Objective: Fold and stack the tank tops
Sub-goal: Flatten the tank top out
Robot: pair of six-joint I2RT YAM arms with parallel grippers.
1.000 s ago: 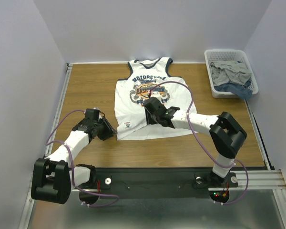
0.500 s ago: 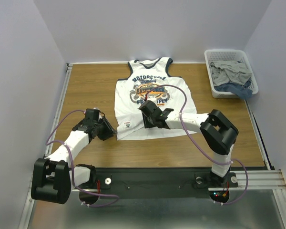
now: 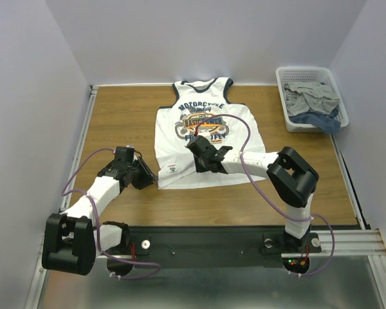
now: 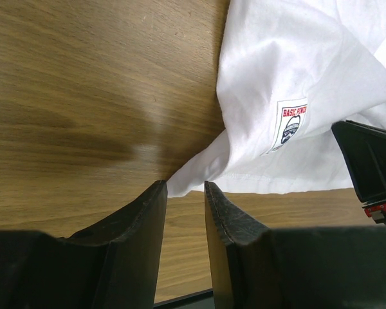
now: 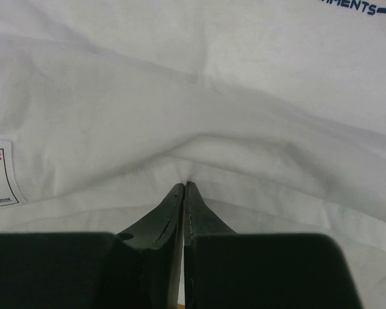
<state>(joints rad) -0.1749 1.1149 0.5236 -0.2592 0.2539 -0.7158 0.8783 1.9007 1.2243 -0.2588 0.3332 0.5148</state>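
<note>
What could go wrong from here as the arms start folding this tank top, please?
1. The right end effector is shut on just a small pucker in the lower half of the tank top. It may hold only the top layer, so lifting could bunch the cloth rather than fold it.
2. The left end effector is open, with only the tip of the hem corner at its fingertips. Closing here could miss, or catch a sliver that slips.
</note>
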